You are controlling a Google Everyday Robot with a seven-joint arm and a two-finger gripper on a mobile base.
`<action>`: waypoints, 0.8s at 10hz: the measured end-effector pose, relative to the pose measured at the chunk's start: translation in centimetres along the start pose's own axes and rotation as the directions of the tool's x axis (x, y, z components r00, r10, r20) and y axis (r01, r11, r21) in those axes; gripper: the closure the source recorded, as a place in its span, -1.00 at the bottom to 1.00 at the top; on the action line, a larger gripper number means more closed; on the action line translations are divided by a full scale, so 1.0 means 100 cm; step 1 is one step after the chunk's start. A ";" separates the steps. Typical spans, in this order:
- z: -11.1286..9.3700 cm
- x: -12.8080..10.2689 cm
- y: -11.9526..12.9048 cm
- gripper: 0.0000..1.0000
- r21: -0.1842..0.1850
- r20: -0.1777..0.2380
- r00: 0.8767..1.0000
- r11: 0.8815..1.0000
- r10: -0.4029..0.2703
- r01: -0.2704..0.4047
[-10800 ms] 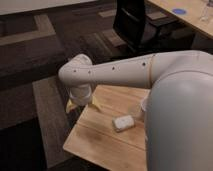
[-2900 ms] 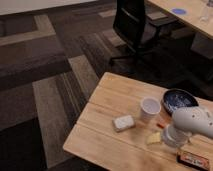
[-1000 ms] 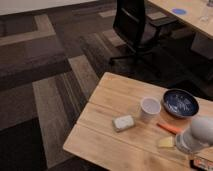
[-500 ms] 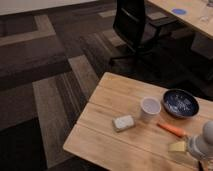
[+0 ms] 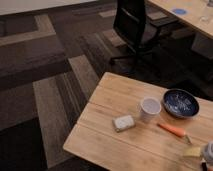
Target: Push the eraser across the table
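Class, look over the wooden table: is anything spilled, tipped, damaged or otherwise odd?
Nothing stands out. On the light wooden plank table, the white cup stands upright, the dark blue bowl sits level, and the pale rectangular eraser and orange carrot lie flat. The gripper sits at the bottom right corner.

Rounded pale grey arm shell (image 5: pixel 208 151), tool partly seen

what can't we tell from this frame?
- Gripper: camera view, cut off by the bottom right corner; only a dark bit under the pale arm end and a yellow finger beside it show, so its state is unreadable.
- Table: right and near edges out of frame.
- Eraser: too blurred to confirm markings.
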 end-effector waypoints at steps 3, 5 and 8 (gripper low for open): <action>-0.029 0.000 0.032 -0.60 0.013 0.054 0.996 0.998 -0.066 0.065; -0.016 0.007 0.062 -0.60 -0.047 0.033 0.994 0.993 -0.103 0.104; -0.015 0.007 0.063 -0.60 -0.050 0.032 0.994 0.993 -0.104 0.106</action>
